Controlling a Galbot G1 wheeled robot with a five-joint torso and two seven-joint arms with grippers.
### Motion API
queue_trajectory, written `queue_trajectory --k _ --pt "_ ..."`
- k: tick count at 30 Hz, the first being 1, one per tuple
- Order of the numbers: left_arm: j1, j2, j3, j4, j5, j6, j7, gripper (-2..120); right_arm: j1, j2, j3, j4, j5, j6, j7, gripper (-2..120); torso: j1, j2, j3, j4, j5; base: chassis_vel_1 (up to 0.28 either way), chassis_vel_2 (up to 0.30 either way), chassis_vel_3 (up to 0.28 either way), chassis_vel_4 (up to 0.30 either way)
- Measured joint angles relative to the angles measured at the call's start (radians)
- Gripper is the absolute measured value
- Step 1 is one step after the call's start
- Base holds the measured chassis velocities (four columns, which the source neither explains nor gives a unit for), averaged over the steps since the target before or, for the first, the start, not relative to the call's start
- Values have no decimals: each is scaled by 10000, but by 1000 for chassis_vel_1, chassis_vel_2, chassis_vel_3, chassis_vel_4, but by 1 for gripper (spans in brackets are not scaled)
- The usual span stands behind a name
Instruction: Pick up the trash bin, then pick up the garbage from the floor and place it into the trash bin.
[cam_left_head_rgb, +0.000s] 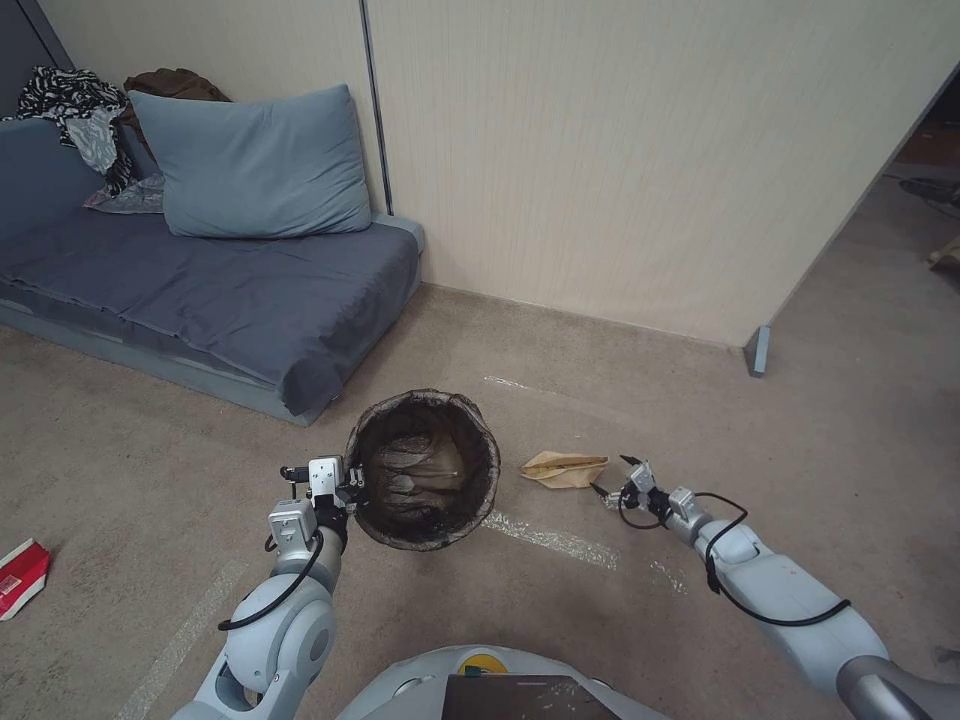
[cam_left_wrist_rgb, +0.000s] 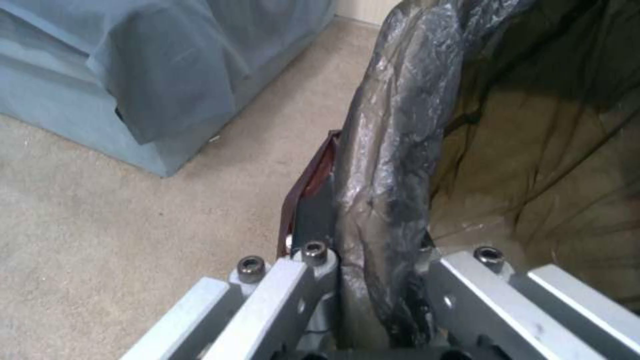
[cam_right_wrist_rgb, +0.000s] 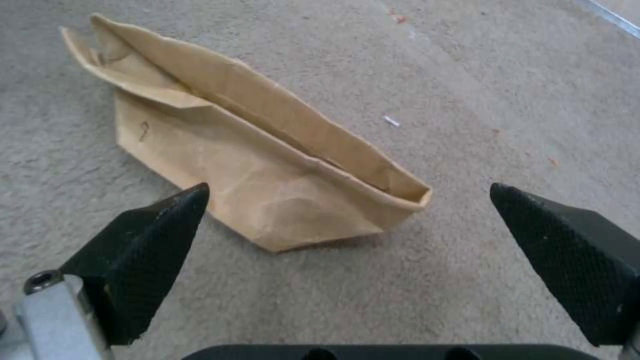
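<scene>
Bin (cam_left_head_rgb: 424, 470) rim clamped, L tool (cam_left_head_rgb: 352, 487) | paper (cam_left_head_rgb: 565, 468) lengthwise toward R tool (cam_left_head_rgb: 612, 478), spread.

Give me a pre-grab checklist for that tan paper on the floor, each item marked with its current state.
1. Left hand gripping the trash bin rim: ok, clamped on the bag liner.
2. Right hand open: ok, fingers spread wide.
3. Tan paper lined up between the fingers: ok, its near end sits between them.
4. Fingers down at the paper: not ok, the hand is short of it.
5. Carpet around the paper free of obstacles: ok.
6. Bin opening facing up to receive: ok.
</scene>
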Motion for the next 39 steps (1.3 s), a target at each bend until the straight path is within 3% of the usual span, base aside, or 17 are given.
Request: queue_trajectory --k 19,39 --pt "130 101 -83 -266 -86 -27 -18 4 1295 508 -755 -991 -13 6 43 100 0 0 0 1 1 0 0 0 0" --pt "29 228 -137 -271 -302 -28 -61 4 1663 1078 -1238 -1462 -401 23 24 100 0 0 0 0 -2 0 0 0 0"
